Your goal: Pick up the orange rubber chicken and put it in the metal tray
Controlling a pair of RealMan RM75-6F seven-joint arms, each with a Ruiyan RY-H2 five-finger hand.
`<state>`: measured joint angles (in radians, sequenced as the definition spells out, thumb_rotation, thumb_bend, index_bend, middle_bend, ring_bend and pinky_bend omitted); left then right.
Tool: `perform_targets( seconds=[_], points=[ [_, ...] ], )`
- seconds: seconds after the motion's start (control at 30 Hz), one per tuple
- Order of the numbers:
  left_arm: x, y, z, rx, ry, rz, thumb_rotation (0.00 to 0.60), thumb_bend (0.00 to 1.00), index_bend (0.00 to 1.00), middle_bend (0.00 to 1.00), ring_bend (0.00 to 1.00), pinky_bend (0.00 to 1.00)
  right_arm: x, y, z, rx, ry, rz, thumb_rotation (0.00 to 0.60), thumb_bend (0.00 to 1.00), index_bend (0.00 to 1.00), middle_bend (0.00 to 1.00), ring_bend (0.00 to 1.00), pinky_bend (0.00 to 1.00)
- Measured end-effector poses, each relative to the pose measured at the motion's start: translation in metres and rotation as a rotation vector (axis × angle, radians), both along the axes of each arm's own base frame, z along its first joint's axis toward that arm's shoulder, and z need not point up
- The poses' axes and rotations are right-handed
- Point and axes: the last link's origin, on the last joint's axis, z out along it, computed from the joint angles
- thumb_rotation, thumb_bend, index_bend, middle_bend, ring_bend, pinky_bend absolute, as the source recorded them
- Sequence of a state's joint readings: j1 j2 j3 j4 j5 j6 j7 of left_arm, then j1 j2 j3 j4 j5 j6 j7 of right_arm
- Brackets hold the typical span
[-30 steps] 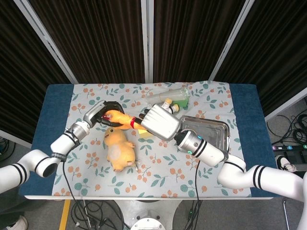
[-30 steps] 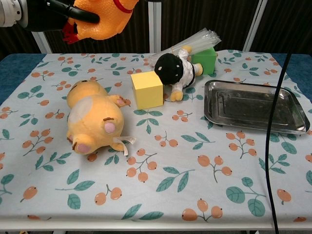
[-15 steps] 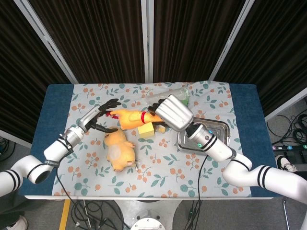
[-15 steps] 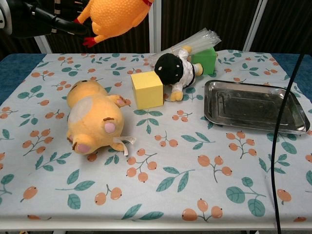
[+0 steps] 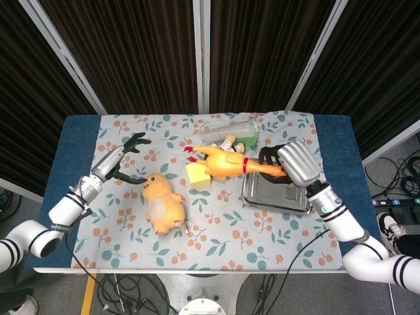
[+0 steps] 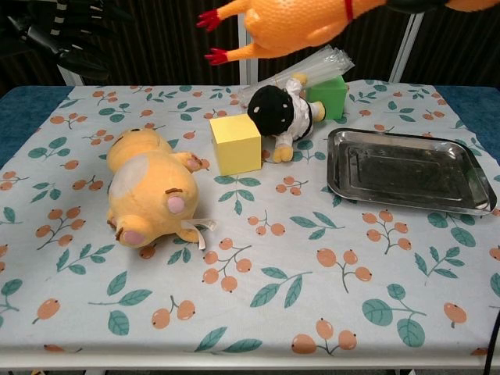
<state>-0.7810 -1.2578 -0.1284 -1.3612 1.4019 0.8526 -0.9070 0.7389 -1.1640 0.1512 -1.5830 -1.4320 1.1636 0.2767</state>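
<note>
The orange rubber chicken [image 5: 226, 163] hangs in the air, lying lengthwise with its red feet pointing left. My right hand [image 5: 289, 164] grips it at the neck end, over the left part of the metal tray [image 5: 298, 200]. In the chest view the chicken [image 6: 293, 23] is high at the top, above the yellow block, and the tray [image 6: 406, 168] lies bare at the right. My left hand [image 5: 121, 157] is open with fingers spread, at the left side of the table, holding nothing; its dark fingers [image 6: 66, 35] show at the top left.
A yellow plush animal [image 5: 164, 207] lies on the flowered cloth left of centre. A yellow block [image 6: 234, 143], a black-headed doll [image 6: 281, 113], a green block [image 6: 330, 95] and a clear plastic wrap [image 6: 312, 66] stand toward the back middle.
My right hand has carried the chicken to the right, from above the plush to over the tray's left edge. The left hand let go and drew back left, fingers spread.
</note>
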Motion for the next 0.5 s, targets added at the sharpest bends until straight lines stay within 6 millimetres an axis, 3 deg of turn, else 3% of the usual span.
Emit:
perform_targets(
  seconds=[0.3, 0.5],
  points=[
    [-0.016, -0.003, 0.004, 0.047, 0.021, 0.059, 0.6, 0.15, 0.21, 0.08, 0.11, 0.21, -0.094, 0.016, -0.003, 0.178, -0.146, -0.333, 0.6, 0.35, 0.92, 0.77, 0.7, 0.92],
    [-0.017, -0.002, 0.003, 0.046, 0.02, 0.07, 0.6, 0.15, 0.21, 0.08, 0.11, 0.21, -0.138, 0.016, -0.017, 0.216, -0.132, -0.443, 0.6, 0.35, 0.92, 0.77, 0.69, 0.91]
  ],
)
